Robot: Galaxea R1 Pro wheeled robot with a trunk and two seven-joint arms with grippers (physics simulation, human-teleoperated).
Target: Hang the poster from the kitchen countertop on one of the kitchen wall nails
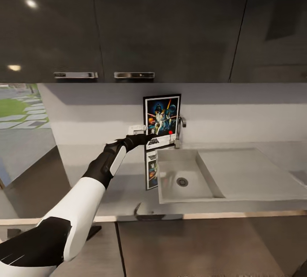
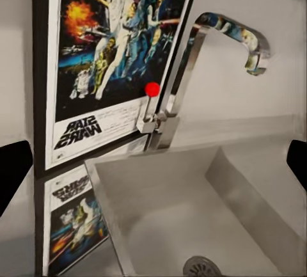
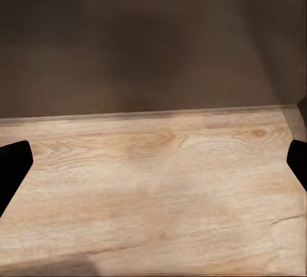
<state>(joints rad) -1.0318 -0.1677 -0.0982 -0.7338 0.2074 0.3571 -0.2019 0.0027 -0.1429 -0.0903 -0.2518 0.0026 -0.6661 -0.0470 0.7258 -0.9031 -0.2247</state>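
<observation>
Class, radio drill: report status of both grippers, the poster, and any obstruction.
Left gripper open, at poster's lower left edge. Right gripper open, over wood floor. Poster upright on countertop against wall, not gripped. Tap close beside poster.

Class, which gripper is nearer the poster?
Left. The left gripper reaches up to the poster standing by the tap; the right gripper points at wooden floor.
</observation>
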